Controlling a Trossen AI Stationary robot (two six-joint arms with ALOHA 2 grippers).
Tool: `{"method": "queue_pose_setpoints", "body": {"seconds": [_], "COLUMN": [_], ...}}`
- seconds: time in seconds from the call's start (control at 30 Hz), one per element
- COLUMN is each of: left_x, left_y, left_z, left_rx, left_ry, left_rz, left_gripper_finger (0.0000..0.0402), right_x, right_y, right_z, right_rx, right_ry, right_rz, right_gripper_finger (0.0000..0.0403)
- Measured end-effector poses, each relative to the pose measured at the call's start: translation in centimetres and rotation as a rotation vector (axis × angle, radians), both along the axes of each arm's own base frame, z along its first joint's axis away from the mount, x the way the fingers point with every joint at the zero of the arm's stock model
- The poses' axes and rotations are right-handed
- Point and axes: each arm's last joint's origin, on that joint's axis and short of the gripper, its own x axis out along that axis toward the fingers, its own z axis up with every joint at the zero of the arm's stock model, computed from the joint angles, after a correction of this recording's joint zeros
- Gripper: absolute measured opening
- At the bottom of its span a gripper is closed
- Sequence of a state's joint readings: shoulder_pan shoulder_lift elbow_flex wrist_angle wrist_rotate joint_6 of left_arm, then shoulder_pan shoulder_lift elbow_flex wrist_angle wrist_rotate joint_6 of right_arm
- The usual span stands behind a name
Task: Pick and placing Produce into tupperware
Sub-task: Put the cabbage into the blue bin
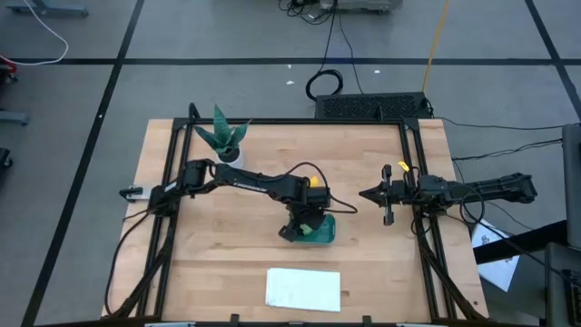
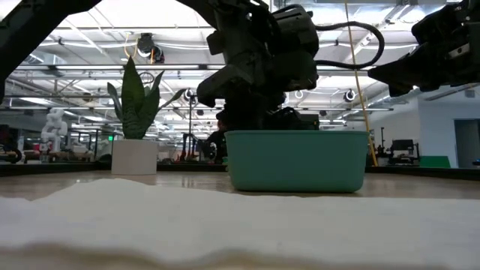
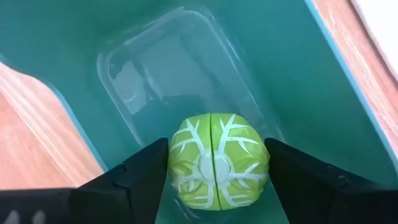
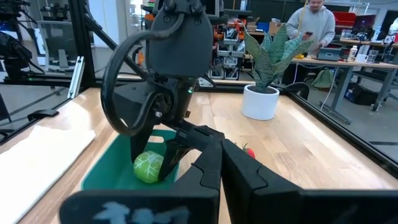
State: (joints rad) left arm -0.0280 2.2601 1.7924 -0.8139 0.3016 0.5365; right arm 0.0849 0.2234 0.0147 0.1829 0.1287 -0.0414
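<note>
While the left claw hangs over the open tub, its two fingers press on either side of the light green ball, so the step in hand looks like the drop: the ball is inside the tub's walls but held above its floor. My guess is that the next move calls only for the fingers to part, perhaps after a small descent so the ball does not bounce out.

Going by size, the worktop lies under everything. A flat white sheet rests on it nearer the front edge than the claw, apart from the tub. The left arm reaches across from the left side. The right claw waits well off to the right of the left one, above bare wood; it is closed. A potted plant stands behind the left claw, toward the back left corner, clear of the work.

Just beside the tub, a small red piece lies on the wood on the side away from the sheet. No lemon-like piece can be picked out. Nothing stands between claw and tub; the one risk I see is the ball rolling on the shallow floor.

A person stands beyond the worktop, far behind.
</note>
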Motion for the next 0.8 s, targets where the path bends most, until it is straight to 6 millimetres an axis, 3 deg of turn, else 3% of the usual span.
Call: {"method": "queue_pose_setpoints", "body": {"seconds": [0.47, 0.8], "left_x": [0.0, 0.6], "left_y": [0.1, -0.5], "left_z": [0.2, 3.1], "left_rx": [0.023, 0.027], "left_ry": [-0.005, -0.030], "left_rz": [0.012, 0.015], "left_gripper_finger": [0.0262, 0.0262], "right_x": [0.0, 0.0], "right_y": [0.0, 0.0], "right_z": [0.0, 0.0], "right_rx": [0.000, 0.003], "right_ry": [0.000, 0.000], "right_rz": [0.000, -0.001], "right_gripper_finger": [0.0000, 0.0000]}}
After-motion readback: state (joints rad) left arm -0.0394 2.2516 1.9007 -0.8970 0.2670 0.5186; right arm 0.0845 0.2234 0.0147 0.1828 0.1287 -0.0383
